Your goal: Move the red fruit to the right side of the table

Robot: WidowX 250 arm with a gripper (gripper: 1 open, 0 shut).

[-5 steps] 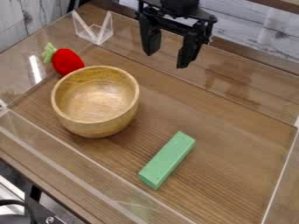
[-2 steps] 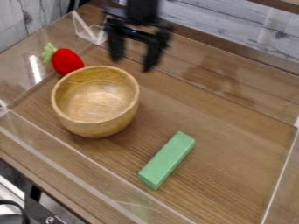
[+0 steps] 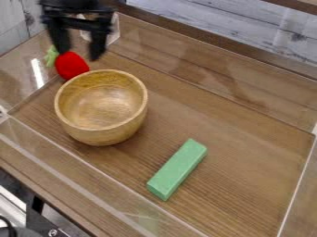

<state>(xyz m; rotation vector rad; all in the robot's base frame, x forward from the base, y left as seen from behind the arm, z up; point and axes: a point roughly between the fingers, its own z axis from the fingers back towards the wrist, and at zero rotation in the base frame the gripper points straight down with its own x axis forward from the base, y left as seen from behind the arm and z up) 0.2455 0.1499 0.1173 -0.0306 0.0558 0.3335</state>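
The black fingers (image 3: 74, 42) have travelled left across the picture, from a spot above the bowl's far side to the strawberry's end of the bench (image 3: 229, 102), and the red toy strawberry (image 3: 72, 65) lies where it lay. The fingers now stand wide open, blurred by motion, one on either side of the strawberry as the camera sees it. The fruit's red body shows between and a little below them, its green leafy top (image 3: 51, 56) pointing up and left, partly behind the nearer dark shape. Whether either finger touches it, or how high they hang over it, I cannot tell. The strawberry sits on the wood just beside the round wooden bowl (image 3: 102, 108), past its upper-left rim. The green rectangular block (image 3: 177, 169) lies well apart, towards the lower right.
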